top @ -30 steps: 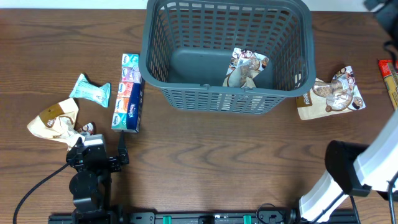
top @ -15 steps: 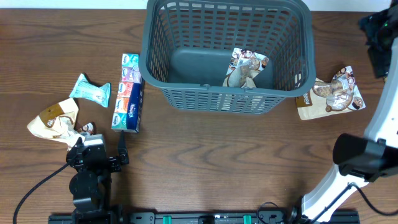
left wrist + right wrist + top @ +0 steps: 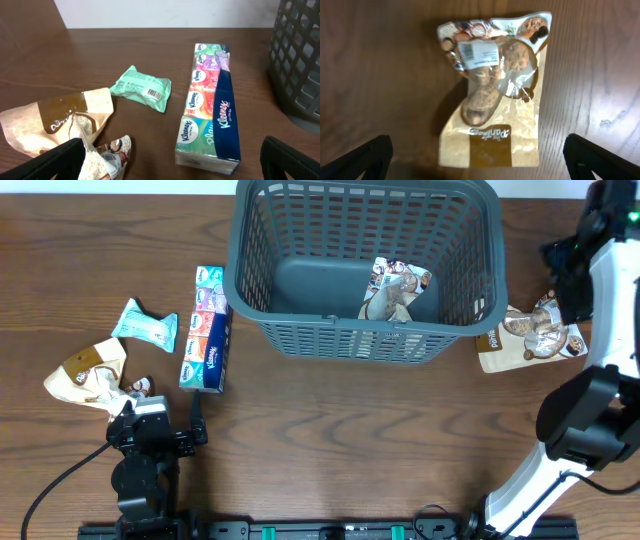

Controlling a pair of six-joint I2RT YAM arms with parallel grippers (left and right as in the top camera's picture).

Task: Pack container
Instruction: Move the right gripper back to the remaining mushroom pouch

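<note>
The dark grey slotted container (image 3: 365, 340) stands at the back middle of the table and holds one cookie packet (image 3: 396, 290). A second cookie packet (image 3: 530, 332) (image 3: 495, 90) lies on the table right of the container. My right gripper (image 3: 568, 268) (image 3: 480, 160) hangs open above that packet, fingers spread wide and empty. My left gripper (image 3: 160, 428) (image 3: 170, 162) rests open at the front left. In front of it lie a tissue multipack (image 3: 207, 328) (image 3: 210, 122), a green wipes packet (image 3: 145, 325) (image 3: 141, 88) and a beige cookie bag (image 3: 88, 372) (image 3: 55, 122).
A red-and-yellow pack (image 3: 627, 298) lies at the far right edge. The container's wall (image 3: 297, 60) shows at the right of the left wrist view. A black cable (image 3: 55, 480) runs along the front left.
My right arm has swung in from the far right edge and now hangs over the cookie packet beside the container. The left arm and all packets have not moved.
</note>
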